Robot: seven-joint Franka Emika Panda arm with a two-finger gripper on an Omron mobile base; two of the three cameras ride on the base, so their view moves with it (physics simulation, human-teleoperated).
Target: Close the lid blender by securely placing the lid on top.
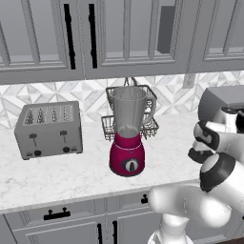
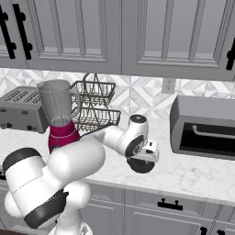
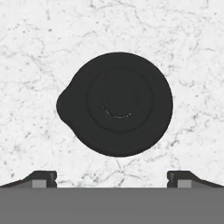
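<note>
Lid (image 3: pixel 117 104) flat on marble counter (image 3: pixel 39 52), bare stone all round, hand (image 3: pixel 112 177) released above.

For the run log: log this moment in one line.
end effector: open, above lid | lid: on counter | blender: jar uncovered

White Franka Panda arm (image 2: pixel 73 160) with glossy rounded link housings, black bands at the joints, bulbous elbow shell, white wrist housing with round dark end cap, two small dark finger tips (image 3: pixel 43 178) with grey pads
</note>
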